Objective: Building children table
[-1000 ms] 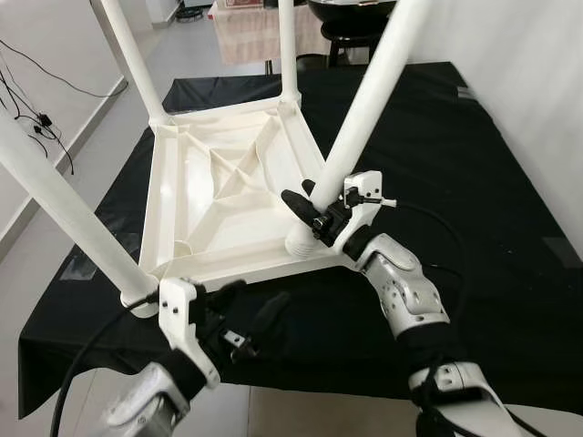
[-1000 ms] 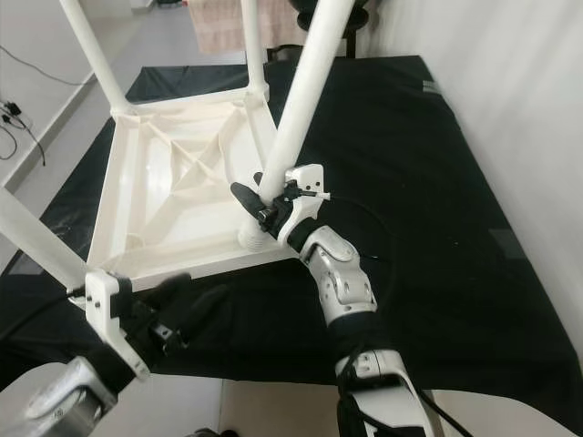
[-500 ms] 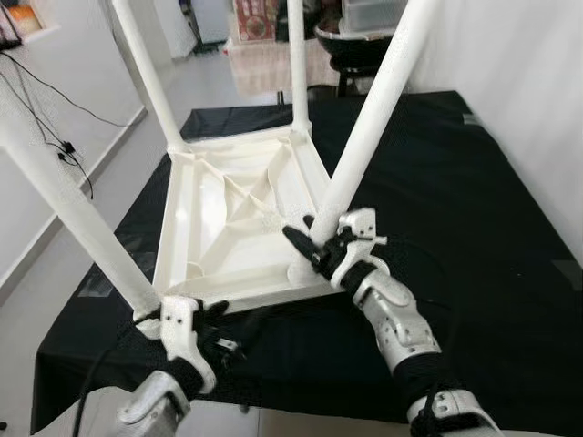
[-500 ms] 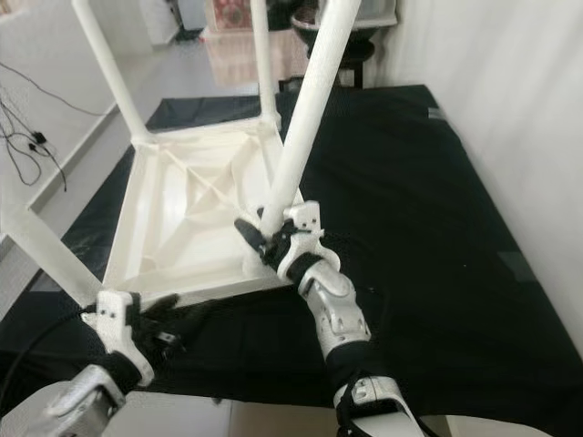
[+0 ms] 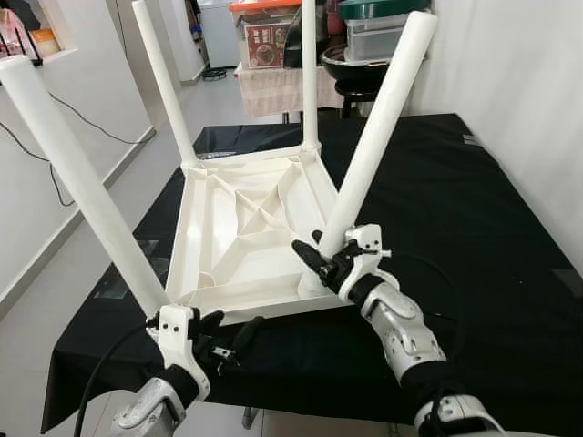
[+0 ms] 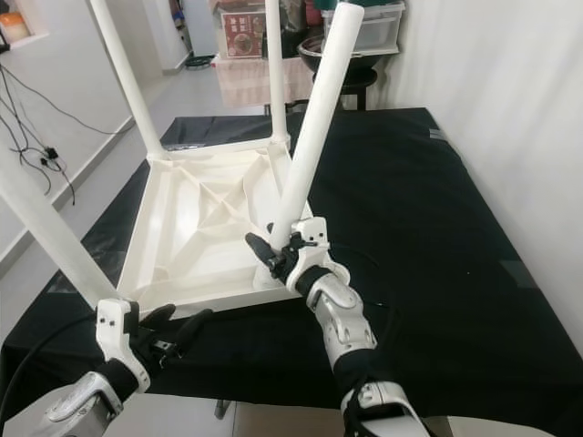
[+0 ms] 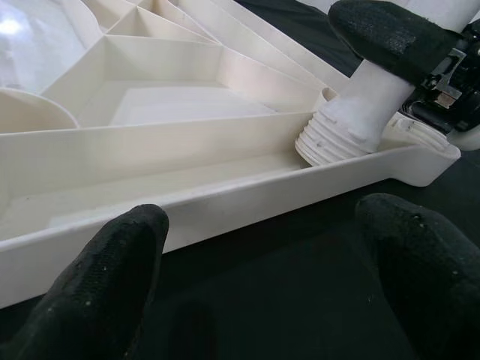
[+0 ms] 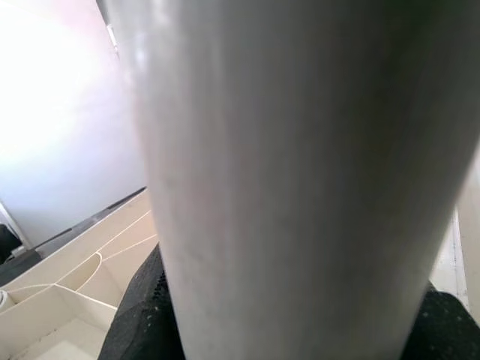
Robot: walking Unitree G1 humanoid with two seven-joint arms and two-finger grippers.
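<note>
My right tool (image 5: 321,258) clenches the stiff, light, slippery white plastic leg (image 5: 369,162) near its threaded base; left tool (image 5: 230,335) released.

The upturned children's table (image 5: 239,238) is cream-white all over, ribbed underside and four legs (image 5: 375,137) alike. It lies on a plain black cloth (image 5: 455,209). Both grippers, left (image 5: 228,339) and right (image 5: 321,262), have black fingers on white housings, with silver arms. At twelve o'clock, an orange-lidded box (image 5: 266,36).
</note>
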